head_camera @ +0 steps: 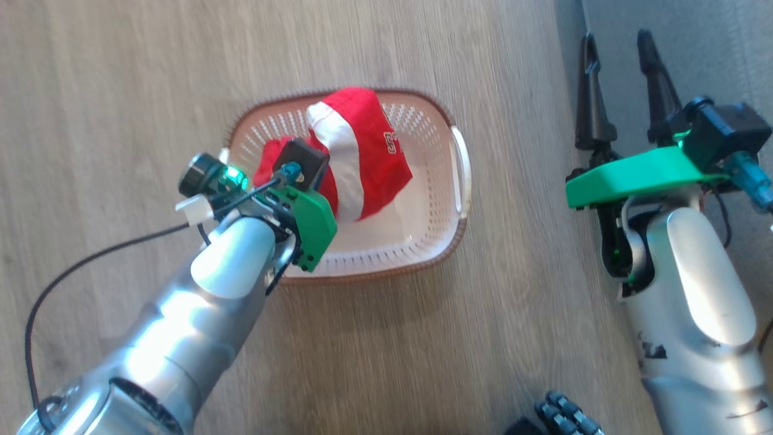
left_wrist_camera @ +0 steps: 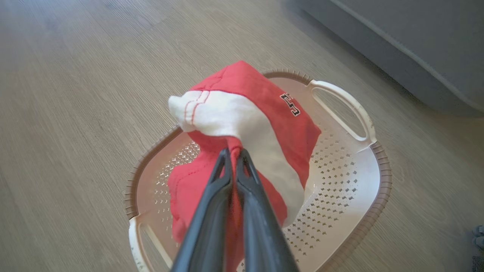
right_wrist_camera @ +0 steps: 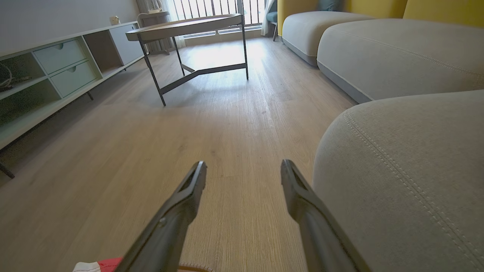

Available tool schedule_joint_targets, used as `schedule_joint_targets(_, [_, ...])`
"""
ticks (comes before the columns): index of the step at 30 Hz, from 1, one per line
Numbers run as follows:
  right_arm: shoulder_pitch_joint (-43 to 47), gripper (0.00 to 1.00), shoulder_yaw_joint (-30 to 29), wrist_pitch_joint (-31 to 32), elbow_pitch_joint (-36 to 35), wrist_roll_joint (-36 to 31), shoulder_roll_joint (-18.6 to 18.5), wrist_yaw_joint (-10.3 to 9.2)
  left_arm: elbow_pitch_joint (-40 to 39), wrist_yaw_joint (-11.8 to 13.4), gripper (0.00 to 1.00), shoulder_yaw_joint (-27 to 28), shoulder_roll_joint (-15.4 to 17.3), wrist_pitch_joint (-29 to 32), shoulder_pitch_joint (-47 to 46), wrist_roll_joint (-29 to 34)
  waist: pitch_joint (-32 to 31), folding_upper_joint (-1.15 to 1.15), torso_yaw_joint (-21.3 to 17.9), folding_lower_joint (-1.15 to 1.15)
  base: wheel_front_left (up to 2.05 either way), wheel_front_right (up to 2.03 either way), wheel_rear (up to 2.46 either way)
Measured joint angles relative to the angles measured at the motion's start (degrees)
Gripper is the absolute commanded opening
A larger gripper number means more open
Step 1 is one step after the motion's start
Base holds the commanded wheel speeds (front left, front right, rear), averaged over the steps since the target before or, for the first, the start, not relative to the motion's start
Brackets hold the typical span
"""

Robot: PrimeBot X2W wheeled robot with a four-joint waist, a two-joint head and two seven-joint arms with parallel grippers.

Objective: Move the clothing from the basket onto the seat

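Observation:
A red garment with a white panel and small lettering, the clothing [head_camera: 362, 151] [left_wrist_camera: 261, 124], hangs bunched above the basket [head_camera: 423, 229] [left_wrist_camera: 340, 181], which stands on the wooden floor. My left gripper [left_wrist_camera: 234, 153] is shut on a fold of it, lifting it off the basket bottom; in the head view the left wrist covers the fingers. My right gripper [head_camera: 616, 45] [right_wrist_camera: 244, 166] stands open and empty at the right, fingertips at the edge of the grey seat [head_camera: 724, 54] [right_wrist_camera: 408, 170]. A scrap of the clothing [right_wrist_camera: 98, 265] shows at the right wrist view's bottom edge.
Ahead in the right wrist view stand a round low table [right_wrist_camera: 189, 26] on dark legs, a long pale cabinet [right_wrist_camera: 49, 71] along the left wall, and more grey cushions [right_wrist_camera: 378, 53] at the right. A dark wheel part [head_camera: 561, 414] shows at the bottom.

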Motion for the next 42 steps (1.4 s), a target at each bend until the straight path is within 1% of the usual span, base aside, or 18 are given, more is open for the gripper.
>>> schedule_joint_targets(13, [5.89, 1.00, 0.24, 0.00, 3.85, -0.49, 0.00, 0.00, -6.72, 1.76, 0.00, -0.15, -0.07, -1.37, 5.02, -7.50, -11.82, 0.00, 2.73, 0.00, 0.00, 0.00, 0.00])
schedule_joint_targets(16, [7.15, 1.00, 0.29, 0.00, 4.47, -0.49, 0.00, 0.00, -9.40, 2.33, 0.00, 0.76, -0.08, -1.37, 6.00, -8.55, -14.15, 0.00, 3.29, 0.00, 0.00, 0.00, 0.00])
schedule_joint_targets(19, [8.55, 1.00, 0.37, 0.00, 5.24, -0.49, 0.00, 0.00, -11.81, 2.40, 0.00, 2.74, -0.14, -1.38, 7.04, -10.11, -16.32, 0.00, 3.85, 0.00, 0.00, 0.00, 0.00])
schedule_joint_targets(21, [9.66, 1.00, 0.52, 0.00, 5.65, -0.51, 0.00, 0.00, -12.99, 3.04, 0.00, 3.96, -0.15, -1.38, 7.70, -10.21, -17.70, 0.00, 4.21, 0.00, 0.00, 0.00, 0.00])
schedule_joint_targets(33, [14.17, 1.00, 1.29, 0.00, 6.95, -0.91, 0.01, 0.00, -19.44, 3.04, 0.00, 7.93, -0.11, -1.38, 10.86, -9.84, -23.88, 0.00, 5.85, 0.00, 0.00, 0.00, 0.00])
schedule_joint_targets(37, [15.38, 1.00, 1.56, 0.00, 7.19, -0.90, 0.01, 0.00, -22.76, 3.05, 0.00, 9.23, 0.07, -1.38, 11.59, -9.85, -25.36, 0.00, 6.07, 0.00, 0.00, 0.00, 0.00])
schedule_joint_targets(42, [16.44, 1.00, 1.55, 0.00, 7.44, -0.89, 0.01, 0.00, -27.84, 3.35, 0.00, 9.55, 0.26, -1.54, 11.58, -9.87, -26.26, 0.00, 6.23, 0.00, 0.00, 0.00, 0.00])
